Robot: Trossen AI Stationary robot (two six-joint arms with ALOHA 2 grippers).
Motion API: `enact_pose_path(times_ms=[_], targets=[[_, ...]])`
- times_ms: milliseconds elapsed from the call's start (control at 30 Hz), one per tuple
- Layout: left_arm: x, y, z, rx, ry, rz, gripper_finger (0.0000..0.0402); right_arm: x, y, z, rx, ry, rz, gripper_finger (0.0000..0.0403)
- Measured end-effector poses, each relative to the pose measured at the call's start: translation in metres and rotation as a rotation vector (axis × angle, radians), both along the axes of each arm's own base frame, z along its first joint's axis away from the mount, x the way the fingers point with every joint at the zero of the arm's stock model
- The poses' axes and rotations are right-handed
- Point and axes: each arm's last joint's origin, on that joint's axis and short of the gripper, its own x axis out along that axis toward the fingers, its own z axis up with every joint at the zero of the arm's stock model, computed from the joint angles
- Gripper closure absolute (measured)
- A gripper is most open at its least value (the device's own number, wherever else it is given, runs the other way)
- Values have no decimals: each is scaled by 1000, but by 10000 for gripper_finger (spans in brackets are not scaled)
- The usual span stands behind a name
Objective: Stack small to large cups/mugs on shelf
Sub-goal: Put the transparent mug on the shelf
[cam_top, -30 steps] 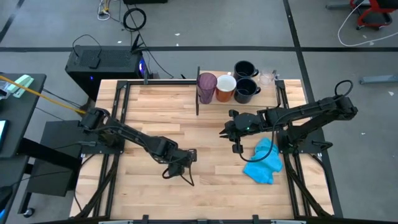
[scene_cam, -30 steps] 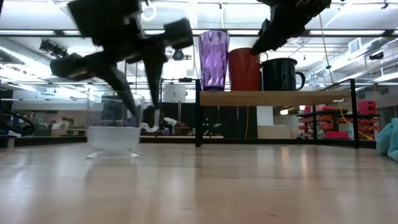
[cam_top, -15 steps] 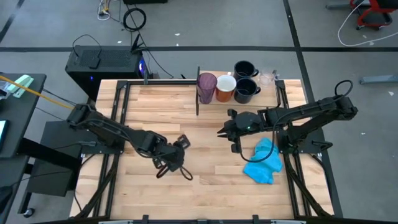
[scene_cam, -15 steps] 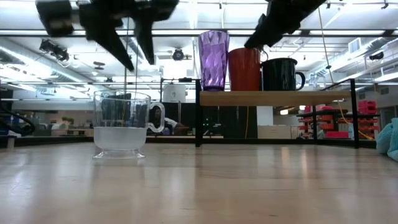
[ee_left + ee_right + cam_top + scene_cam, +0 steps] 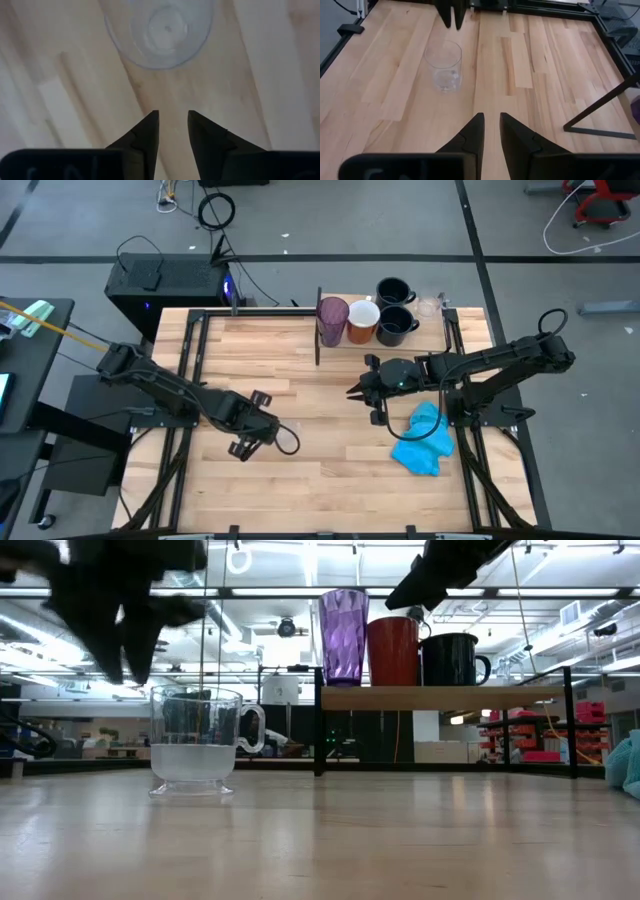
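The dark left arm stretches in low from the table's left edge, its two-finger left gripper (image 5: 243,446) raised over the table's middle-left, fingers (image 5: 150,131) a narrow gap apart, holding nothing. The dark right arm reaches in from the right, its right gripper (image 5: 353,391) aloft, fingers (image 5: 475,131) nearly together, empty

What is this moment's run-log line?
phase: clear cup on tabletop | left gripper: open, empty, near cup | right gripper: open, empty, mid-table | shelf: purple tumbler, orange mug, navy mug
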Motion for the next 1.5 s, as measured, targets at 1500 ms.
enact_pose_path(times_ms=[1500], targets=[[65, 27, -104, -263, -848, 206, 292, 32, 20, -42, 86, 105, 115, 303]])
